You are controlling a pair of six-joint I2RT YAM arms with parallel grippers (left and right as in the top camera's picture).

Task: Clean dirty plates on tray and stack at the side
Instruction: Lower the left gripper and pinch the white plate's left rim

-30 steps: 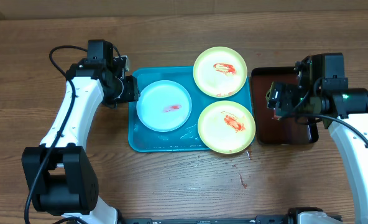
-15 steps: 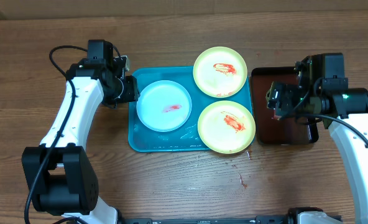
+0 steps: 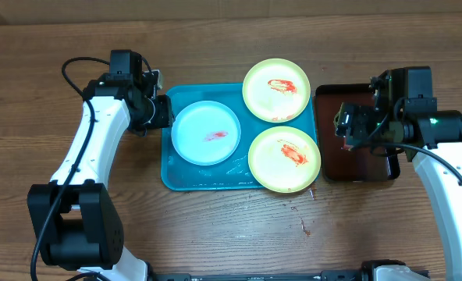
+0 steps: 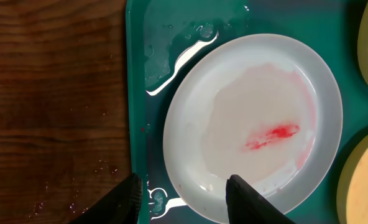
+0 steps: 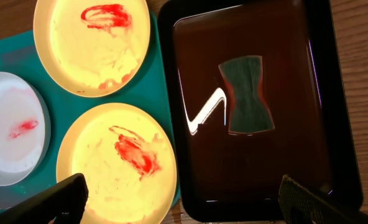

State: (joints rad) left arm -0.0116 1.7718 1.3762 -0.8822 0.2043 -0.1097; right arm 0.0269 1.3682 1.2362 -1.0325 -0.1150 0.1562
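left gripper [image 4: 187, 198]: we only get its 2 black fingertips [image 4: 129, 194] poking in at the bottom of the left wrist view. They stand apart, unclenched, straddling the near rim of the blue-white plate [image 4: 252, 124], 1 tip by the edge of the tray [image 4: 148, 124] and 1 over the plate. We can't tell if either tip touches.
right gripper [image 5: 184, 202]: spread wide with nothing in it. Its tips are cut off at the 2 bottom corners of the right wrist view, 1 by the lower yellow plate [image 5: 115, 162] and 1 over the dark tray [image 5: 196, 168].
tray: turquoise, mid-table [image 3: 215, 234], with shiny wet patches [image 4: 184, 43] beside the blue-white plate.
plates: all 3 sit on the tray, none stacked. The blue-white one is on the left with a small red streak. The upper yellow plate [image 3: 275, 90] pokes past the far rim. The lower one overhangs the right rim toward the dark tray. Both yellow ones have red smears.
dark tray: just right of the turquoise one. From overhead the right arm covers a good part of it.
pad [image 5: 247, 94]: grey-green, flat in the dark tray, seen whole only from the right wrist. Sponge or cloth, we can't say.
cut off: the left wrist view clips both yellow plates at its right edge.
table mark [image 3: 305, 226]: thin red streak on the wood near the lower yellow plate.
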